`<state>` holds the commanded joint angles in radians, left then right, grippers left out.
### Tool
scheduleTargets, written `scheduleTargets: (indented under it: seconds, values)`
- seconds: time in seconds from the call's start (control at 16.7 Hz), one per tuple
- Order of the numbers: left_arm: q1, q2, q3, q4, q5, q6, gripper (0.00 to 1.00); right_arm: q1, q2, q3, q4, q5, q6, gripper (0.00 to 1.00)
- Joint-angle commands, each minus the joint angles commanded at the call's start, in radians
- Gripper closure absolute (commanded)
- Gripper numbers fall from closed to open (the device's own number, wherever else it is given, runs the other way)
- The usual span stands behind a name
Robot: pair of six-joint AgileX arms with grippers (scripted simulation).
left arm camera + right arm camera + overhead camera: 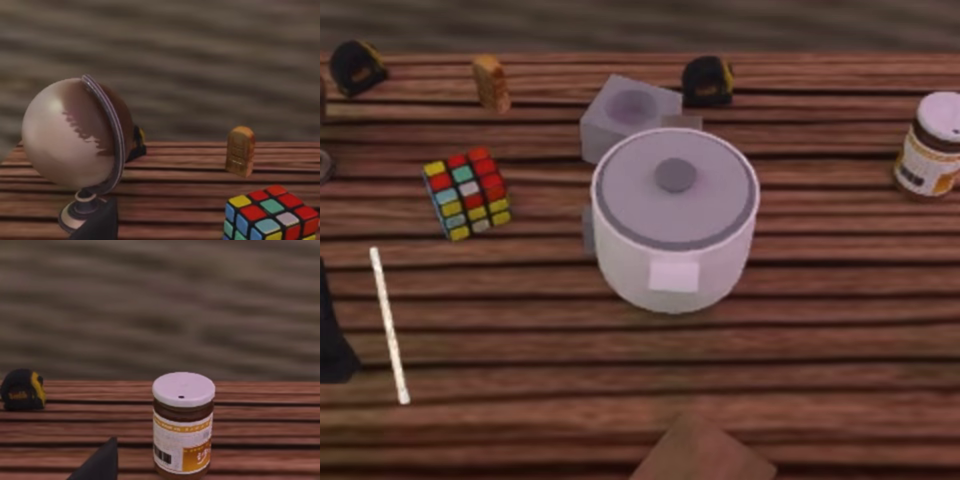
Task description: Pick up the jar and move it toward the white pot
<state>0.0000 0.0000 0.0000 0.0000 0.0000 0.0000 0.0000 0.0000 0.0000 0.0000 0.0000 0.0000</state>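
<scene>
The jar [932, 145] stands upright, long axis vertical and white lid up, at the table's [520, 350] right edge toward the far side, label facing my right wrist camera. Bare planks lie between it and the white pot [674, 220] at centre, well apart. A tape measure [708, 81] sits beyond that gap. Neither of my grippers shows clearly, so I cannot tell how their fingers stand.

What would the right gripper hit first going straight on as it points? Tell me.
Most likely the jar. In the right wrist view it stands upright on the table, nearly dead ahead, with nothing between. Only one dark fingertip shows, so the exact line and depth are uncertain.
</scene>
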Motion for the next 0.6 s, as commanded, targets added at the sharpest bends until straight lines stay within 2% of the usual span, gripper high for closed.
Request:
scheduleTargets:
  seconds: [0.3, 0.6]
  values:
    - [0.000, 0.000, 0.000, 0.000, 0.000, 0.000, 0.00, -0.003, 0.053, 0.031, -0.052, 0.001, -0.008, 0.00]
    - [0.000, 0.000, 0.000, 0.000, 0.000, 0.000, 0.00, -0.022, 0.324, 0.230, -0.286, 0.010, -0.052, 0.00]
